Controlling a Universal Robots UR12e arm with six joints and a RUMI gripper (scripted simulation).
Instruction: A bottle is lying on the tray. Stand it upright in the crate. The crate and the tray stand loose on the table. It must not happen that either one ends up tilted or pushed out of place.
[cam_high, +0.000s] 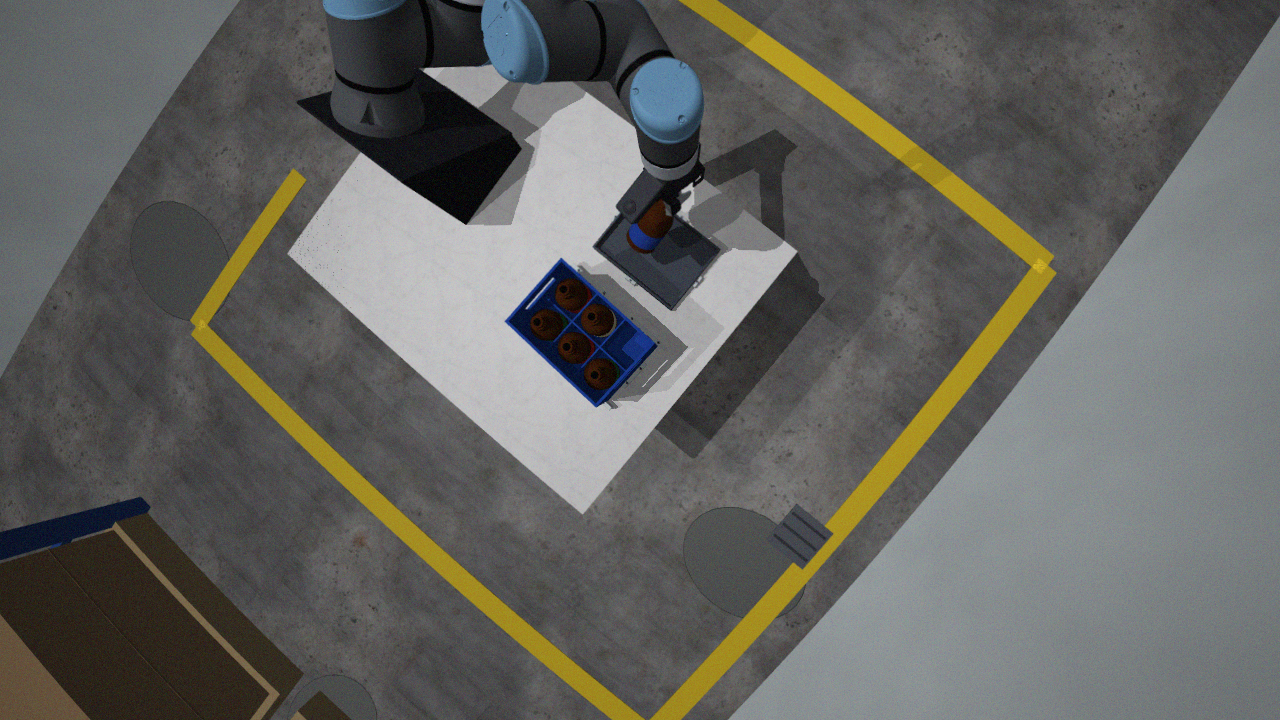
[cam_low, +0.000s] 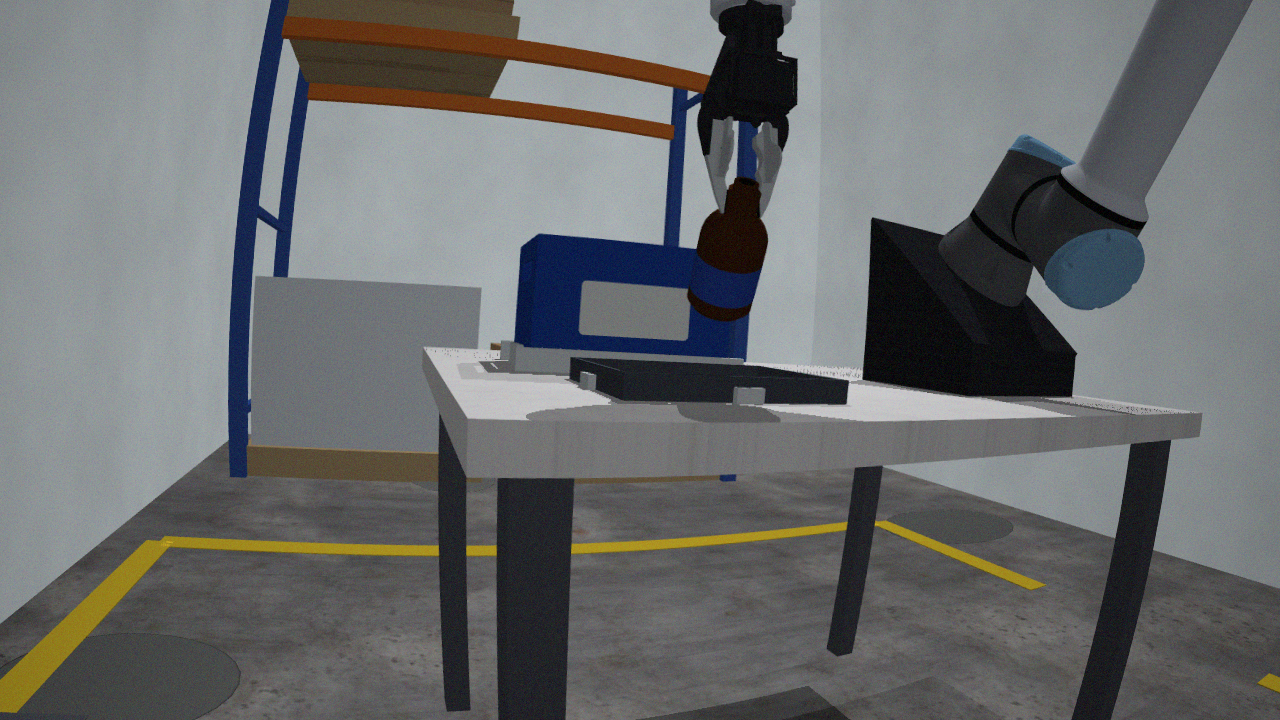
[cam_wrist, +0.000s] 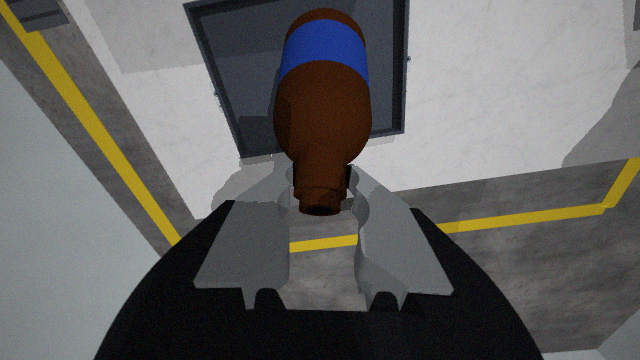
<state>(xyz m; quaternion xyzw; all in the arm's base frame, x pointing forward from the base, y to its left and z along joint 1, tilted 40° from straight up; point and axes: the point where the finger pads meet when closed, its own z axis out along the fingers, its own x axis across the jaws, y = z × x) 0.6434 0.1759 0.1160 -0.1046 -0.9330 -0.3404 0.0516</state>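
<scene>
Gripping the bottle (cam_high: 650, 227) (cam_low: 729, 259) (cam_wrist: 322, 110) by its neck, tilted above the tray (cam_high: 673, 300) (cam_low: 733, 383) (cam_wrist: 401, 75); best straightening before lowering into the crate's (cam_high: 551, 362) (cam_low: 608, 300) free corner nearest the table's (cam_high: 429, 304) (cam_low: 805, 438) (cam_wrist: 475, 100) edge.

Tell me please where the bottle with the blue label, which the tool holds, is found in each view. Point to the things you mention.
Top: bottle (cam_high: 654, 223) (cam_low: 729, 250) (cam_wrist: 323, 110) right of centre, upper half, above the tray.
Exterior: upper half, slightly right of centre, hanging under the tool (cam_high: 664, 202) (cam_low: 742, 204) (cam_wrist: 320, 165).
Wrist: upper middle, neck toward the picture's bottom.
Shared landmark: the dark tray (cam_high: 633, 280) (cam_low: 716, 386) (cam_wrist: 403, 75).
</scene>
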